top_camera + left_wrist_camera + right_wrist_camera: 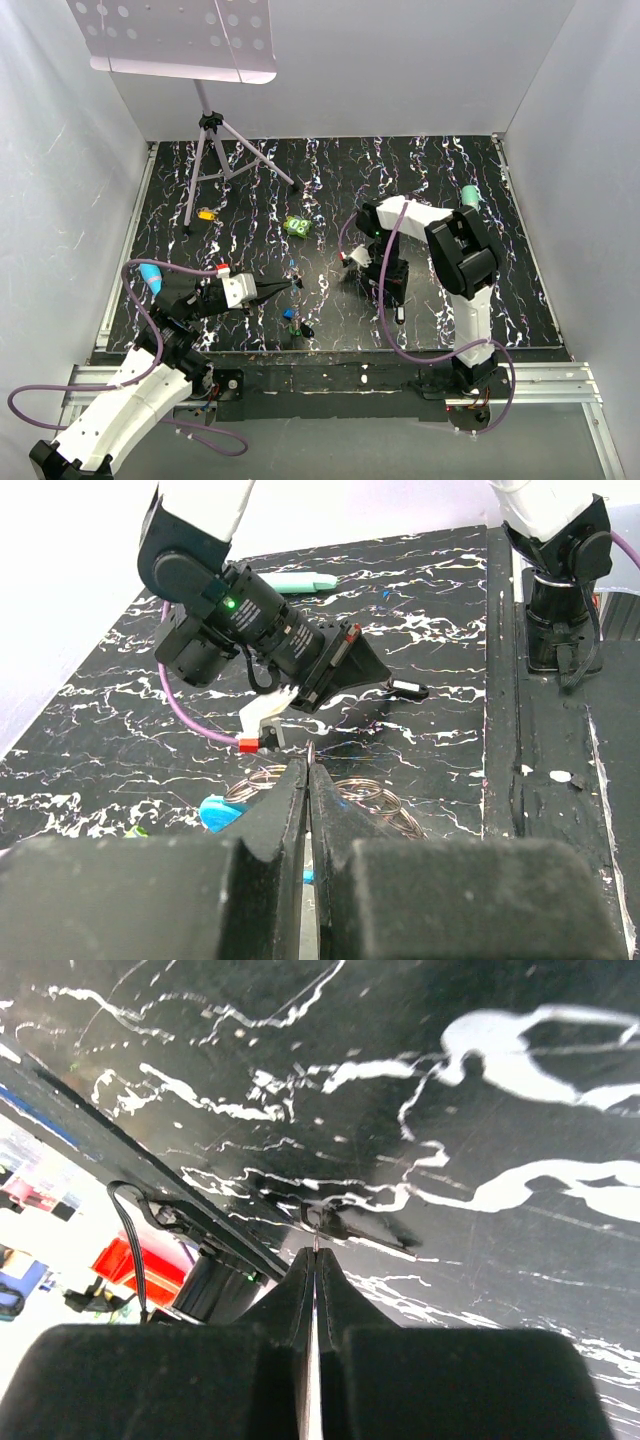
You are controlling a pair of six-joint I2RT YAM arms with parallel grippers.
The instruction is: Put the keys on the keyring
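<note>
Covering the table: black white-veined marbling; white walls surround it.

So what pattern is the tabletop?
The tabletop is black with white marble veining; top view shows it best.

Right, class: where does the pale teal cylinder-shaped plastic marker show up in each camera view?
Top external: the pale teal cylinder-shaped plastic marker lies at the far right, just beyond the right arm.
Left wrist: top centre, behind the right arm.
Right wrist: not in it.
Shared landmark: the black, white-veined table top.
</note>
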